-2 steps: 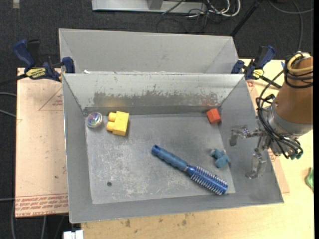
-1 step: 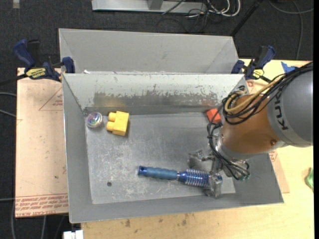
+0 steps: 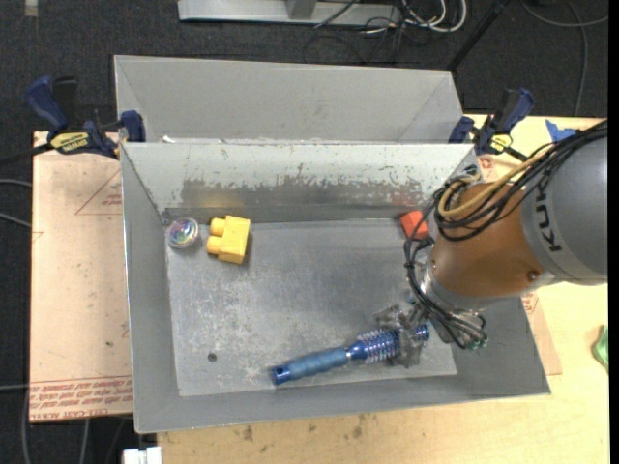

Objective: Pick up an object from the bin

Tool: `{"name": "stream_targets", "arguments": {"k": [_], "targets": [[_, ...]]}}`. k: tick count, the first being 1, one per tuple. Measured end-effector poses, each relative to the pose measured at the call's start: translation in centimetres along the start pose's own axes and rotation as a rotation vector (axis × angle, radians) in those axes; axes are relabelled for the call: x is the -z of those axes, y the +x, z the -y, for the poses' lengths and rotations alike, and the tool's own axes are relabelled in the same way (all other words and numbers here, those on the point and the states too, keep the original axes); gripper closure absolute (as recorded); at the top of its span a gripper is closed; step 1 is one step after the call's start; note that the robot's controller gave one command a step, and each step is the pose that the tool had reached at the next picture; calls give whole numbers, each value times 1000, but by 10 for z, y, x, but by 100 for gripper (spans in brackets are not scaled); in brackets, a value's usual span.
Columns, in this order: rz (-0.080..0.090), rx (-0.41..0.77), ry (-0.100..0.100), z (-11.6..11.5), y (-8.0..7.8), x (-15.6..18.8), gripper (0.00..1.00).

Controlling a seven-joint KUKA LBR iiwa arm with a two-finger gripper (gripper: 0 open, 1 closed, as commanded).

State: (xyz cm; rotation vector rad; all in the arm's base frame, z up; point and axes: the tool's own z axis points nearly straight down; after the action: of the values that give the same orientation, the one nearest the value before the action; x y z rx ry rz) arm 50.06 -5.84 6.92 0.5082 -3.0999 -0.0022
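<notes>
Gripper [image 3: 404, 329], state untellable, sits over the blue ribbed rod [image 3: 324, 359] at its right end; gripped there, the rod may tip out.

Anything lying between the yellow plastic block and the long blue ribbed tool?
Nothing: the camera view shows bare, scuffed bin floor between the yellow plastic block and the long blue ribbed tool.

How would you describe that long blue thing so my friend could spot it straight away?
In the grey metal bin, look along the front edge of the floor. A blue rod lies there aslant, its coiled end by the robot's arm. It is the only long, blue thing; the yellow block and shiny round piece sit at the back left.
</notes>
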Motion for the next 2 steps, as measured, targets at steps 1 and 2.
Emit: {"name": "stream_targets", "arguments": {"k": [1, 2], "targets": [[2, 0, 1, 0, -1, 1, 0], [0, -1, 0, 0, 0, 0, 100]]}}
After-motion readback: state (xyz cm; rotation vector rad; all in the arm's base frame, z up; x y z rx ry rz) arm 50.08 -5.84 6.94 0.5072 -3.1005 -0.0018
